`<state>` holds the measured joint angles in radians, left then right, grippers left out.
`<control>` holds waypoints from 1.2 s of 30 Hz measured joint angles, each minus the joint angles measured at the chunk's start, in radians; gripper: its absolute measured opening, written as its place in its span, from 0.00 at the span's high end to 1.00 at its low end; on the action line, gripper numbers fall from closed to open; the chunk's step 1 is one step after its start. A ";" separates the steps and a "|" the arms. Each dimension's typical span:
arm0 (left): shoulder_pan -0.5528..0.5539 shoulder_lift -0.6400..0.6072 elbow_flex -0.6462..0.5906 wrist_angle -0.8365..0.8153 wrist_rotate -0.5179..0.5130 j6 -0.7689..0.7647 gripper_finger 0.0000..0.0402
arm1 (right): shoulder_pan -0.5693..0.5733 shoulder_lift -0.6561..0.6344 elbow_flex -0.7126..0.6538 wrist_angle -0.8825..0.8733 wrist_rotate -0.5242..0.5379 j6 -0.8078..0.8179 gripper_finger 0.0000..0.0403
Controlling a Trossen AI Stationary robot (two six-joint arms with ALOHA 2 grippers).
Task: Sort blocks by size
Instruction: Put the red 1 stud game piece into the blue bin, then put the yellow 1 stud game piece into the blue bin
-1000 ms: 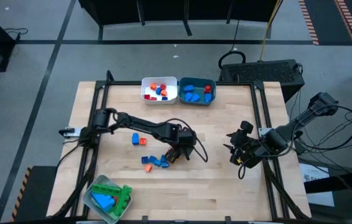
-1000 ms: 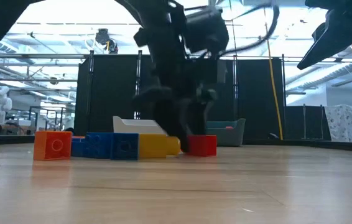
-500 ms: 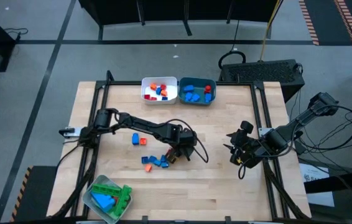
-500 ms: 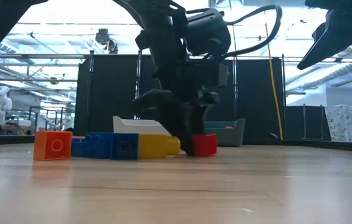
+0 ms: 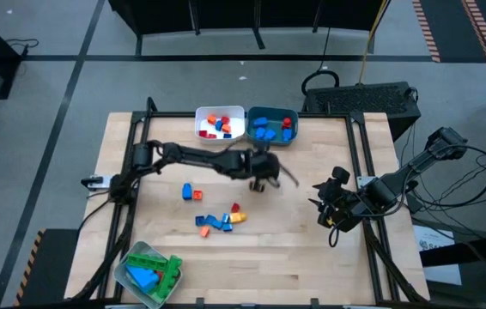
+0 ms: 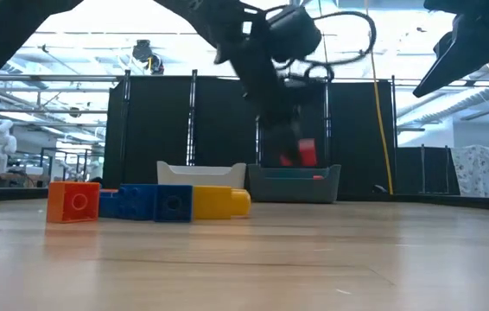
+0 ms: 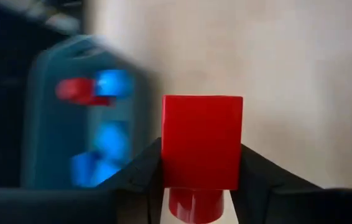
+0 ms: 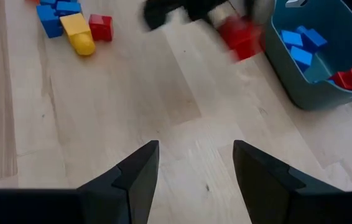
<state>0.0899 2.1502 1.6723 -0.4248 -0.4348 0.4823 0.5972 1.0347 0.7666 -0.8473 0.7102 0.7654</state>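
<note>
The left gripper (image 7: 201,180) holds a large red block (image 7: 202,142) between its two fingers (image 7: 140,168), which are closed on the block's two opposite flat sides; the block is lifted clear of the table (image 5: 312,257) and hangs in the air. Ahead of this gripper, and near it, stands the teal bin (image 5: 272,125) with blue and red blocks inside; the white bin (image 5: 220,124) stands just beside that one. Behind and below the gripper, on the table, lies the loose pile of blocks (image 5: 217,221): orange, blue, yellow and one red.

The right gripper (image 8: 196,163) waits well apart, at the right side of the table; its fingers stand open and nothing is between them.

About handling, I judge as follows; the red block is hard plastic, stiff and very light, so it needs only little force, and it will not break if it falls. Its sides are smooth and probably a little slippery; a grip on the two flat parallel sides, as now, is the safe one, because the studded top and the corners give the fingers no flat place. The block sits deep between the fingers in the left wrist view, which looks secure; a round stud or peg of it shows below, towards the palm. Because it is so light, it may bounce when it drops on the other blocks; a low release over the bin seems better.
</note>
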 joint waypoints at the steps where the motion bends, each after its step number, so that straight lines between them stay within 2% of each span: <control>1: 0.021 0.000 0.024 -0.001 -0.018 -0.022 0.66 | 0.000 0.000 0.000 -0.001 0.000 0.000 0.52; 4: 0.099 0.000 0.101 0.001 -0.030 -0.087 0.66 | 0.000 0.000 0.000 -0.002 0.000 0.000 0.52; 11: 0.274 -0.001 0.150 0.001 0.142 -0.127 0.64 | 0.000 0.000 0.000 -0.001 0.000 0.000 0.52; 14: 0.325 -0.001 0.150 -0.018 0.264 -0.140 0.60 | 0.000 0.000 0.000 -0.001 0.000 0.000 0.52; 17: 0.337 -0.001 0.150 -0.035 0.286 -0.141 0.53 | 0.000 0.000 0.000 -0.001 0.000 0.000 0.52; 23: 0.308 -0.001 0.150 -0.042 0.301 -0.084 0.35 | 0.000 0.000 0.000 0.000 0.000 0.000 0.52; 25: 0.283 -0.002 0.150 -0.088 0.316 -0.074 0.31 | 0.000 0.000 0.000 0.000 0.000 0.003 0.52; 28: 0.221 -0.029 0.150 -0.254 0.432 -0.069 0.30 | 0.000 0.000 0.000 0.000 0.000 0.004 0.52; 31: 0.135 -0.057 0.151 -0.409 0.547 -0.132 0.29 | 0.000 0.000 0.000 0.000 0.000 0.002 0.52; 36: -0.035 -0.063 0.149 -0.626 0.581 -0.245 0.29 | 0.000 0.000 0.000 -0.001 0.001 0.000 0.52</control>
<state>0.0550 2.0876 1.8214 -1.0505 0.1464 0.2376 0.5972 1.0344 0.7668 -0.8482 0.7113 0.7656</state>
